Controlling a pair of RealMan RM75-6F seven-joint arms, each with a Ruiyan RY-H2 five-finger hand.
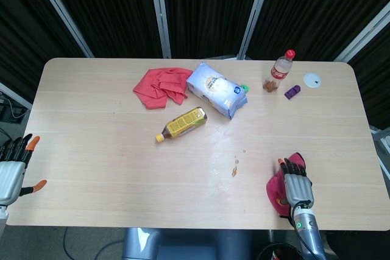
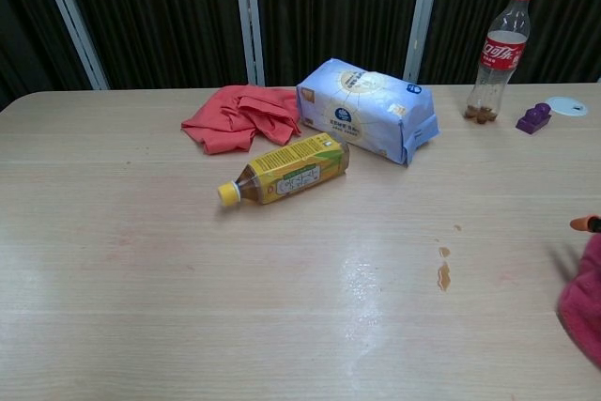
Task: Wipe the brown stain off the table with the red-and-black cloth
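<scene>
The brown stain (image 1: 234, 172) is a small streak with a few specks above it, right of the table's middle; it also shows in the chest view as a brown stain (image 2: 443, 276). The red-and-black cloth (image 1: 274, 186) lies bunched near the front right edge, to the right of the stain and apart from it. My right hand (image 1: 297, 184) lies on top of the cloth and holds it, fingers pointing away from me. In the chest view only the cloth's edge (image 2: 584, 302) and one orange fingertip (image 2: 584, 223) show. My left hand (image 1: 12, 172) hangs open off the table's left edge.
A salmon-red cloth (image 1: 161, 85), a blue-and-white package (image 1: 217, 89) and a lying tea bottle (image 1: 181, 124) sit behind the stain. A cola bottle (image 1: 280, 71), a purple block (image 1: 292, 92) and a white disc (image 1: 312, 80) stand at the back right.
</scene>
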